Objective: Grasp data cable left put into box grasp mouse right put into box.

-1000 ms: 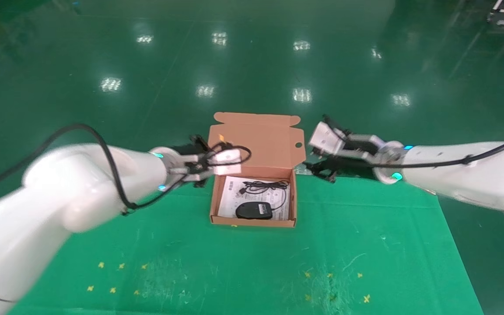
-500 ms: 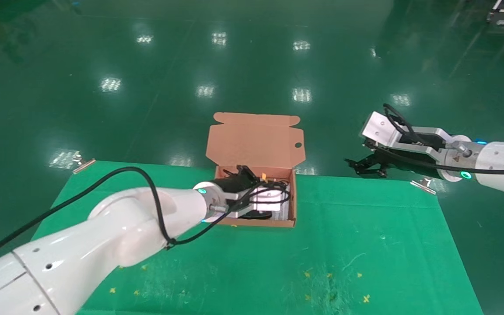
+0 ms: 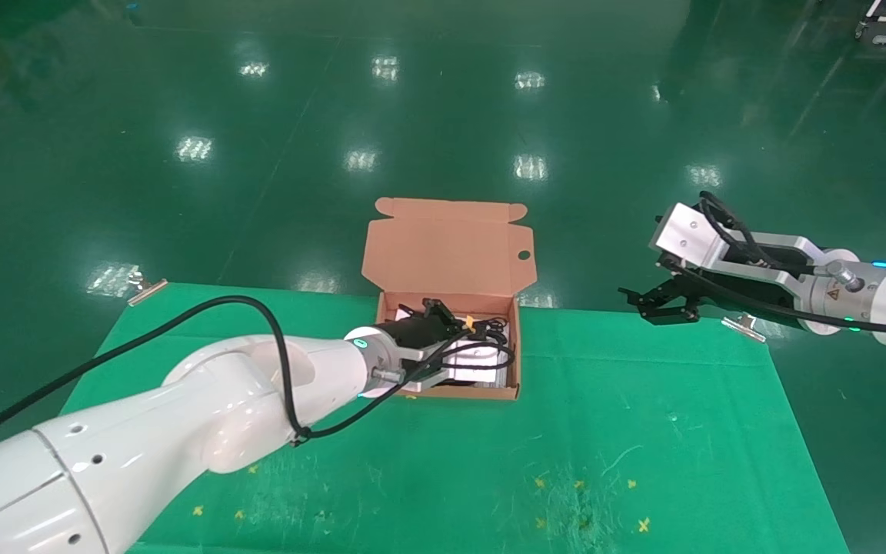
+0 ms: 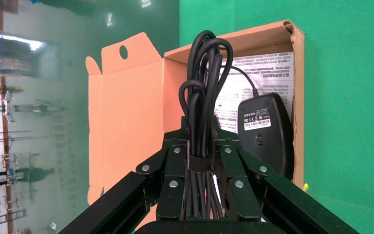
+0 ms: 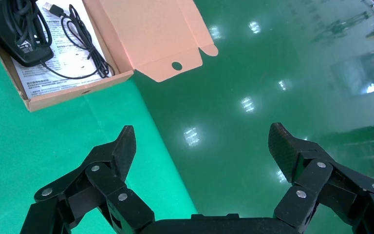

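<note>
The salmon-orange box [image 3: 517,362] stands open at the table's back middle, its flap lid [image 3: 449,245] upright. My left gripper [image 3: 447,317] reaches over the box. In the left wrist view it [image 4: 202,132] is shut on the data cable [image 4: 203,83], a strapped black bundle of loops held over the box's inside. The black mouse [image 4: 265,131] lies in the box on the white printed sheet [image 4: 268,73], beside the bundle. My right gripper [image 3: 660,302] is open and empty beyond the table's back right edge. The right wrist view [image 5: 203,136] shows the mouse [image 5: 9,34] and its cord [image 5: 80,36] in the box [image 5: 78,92].
The green mat [image 3: 604,431] covers the table, with small yellow marks near the front. The shiny green floor [image 3: 443,115] lies behind the table. A metal clamp [image 3: 747,327] sits at the table's back right corner, another [image 3: 143,288] at the back left.
My left arm swung from the box's left side to over the box, carrying the cable bundle. My right arm drew back to the right, away from the box.
</note>
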Robot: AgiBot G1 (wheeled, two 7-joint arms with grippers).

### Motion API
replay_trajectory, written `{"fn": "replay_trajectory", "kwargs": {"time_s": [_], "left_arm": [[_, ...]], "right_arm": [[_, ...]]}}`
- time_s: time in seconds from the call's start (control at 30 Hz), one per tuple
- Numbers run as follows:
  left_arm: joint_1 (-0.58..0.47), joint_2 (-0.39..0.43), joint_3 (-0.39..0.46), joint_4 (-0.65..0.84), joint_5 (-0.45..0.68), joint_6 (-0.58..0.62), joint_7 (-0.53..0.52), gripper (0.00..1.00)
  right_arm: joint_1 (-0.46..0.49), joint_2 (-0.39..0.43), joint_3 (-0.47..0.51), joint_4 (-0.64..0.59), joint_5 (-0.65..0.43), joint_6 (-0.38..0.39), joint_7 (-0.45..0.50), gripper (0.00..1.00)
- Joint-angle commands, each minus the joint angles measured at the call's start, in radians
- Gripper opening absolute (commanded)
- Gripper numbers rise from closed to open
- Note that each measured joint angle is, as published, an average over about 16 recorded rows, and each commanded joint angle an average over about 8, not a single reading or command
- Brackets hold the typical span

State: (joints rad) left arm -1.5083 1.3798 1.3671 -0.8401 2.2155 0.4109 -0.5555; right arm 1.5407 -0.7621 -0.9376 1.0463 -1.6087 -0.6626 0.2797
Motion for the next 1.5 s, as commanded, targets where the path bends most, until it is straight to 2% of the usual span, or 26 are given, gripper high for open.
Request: {"fn": "replay_trajectory", "kwargs": {"time_s": [0.03,0.33,0.57,0.87,1.13,1.27,1.5], "left_arm": [[-0.003,0.000,0.006,0.001,-0.005,-0.004,-0.001,1.00],[-0.002,-0.028,-0.005,-0.031,0.001,0.004,0.000,1.00],[-0.047,-0.077,-0.027,-0.080,0.009,0.038,-0.043,1.00],[-0.117,-0.225,-0.104,-0.245,0.057,0.109,-0.166,1.00],[-0.140,-0.342,-0.170,-0.422,0.106,0.190,-0.278,1.00],[-0.124,-0.374,-0.212,-0.455,0.059,0.235,-0.275,1.00],[-0.059,-0.420,-0.314,-0.454,-0.120,0.334,-0.200,1.00]], "right_arm": [[-0.002,0.004,0.000,0.006,-0.001,0.001,0.001,1.00],[0.001,-0.004,0.001,-0.006,0.000,0.001,-0.001,1.00],[0.012,0.000,0.007,0.000,0.002,0.005,0.000,1.00],[0.084,0.019,0.037,0.045,0.002,0.006,-0.014,1.00],[0.159,0.031,0.029,0.074,-0.054,-0.041,-0.053,1.00],[0.157,0.036,0.041,0.083,-0.045,-0.073,-0.059,1.00],[0.089,0.048,0.109,0.100,0.057,-0.157,-0.062,1.00]]}}
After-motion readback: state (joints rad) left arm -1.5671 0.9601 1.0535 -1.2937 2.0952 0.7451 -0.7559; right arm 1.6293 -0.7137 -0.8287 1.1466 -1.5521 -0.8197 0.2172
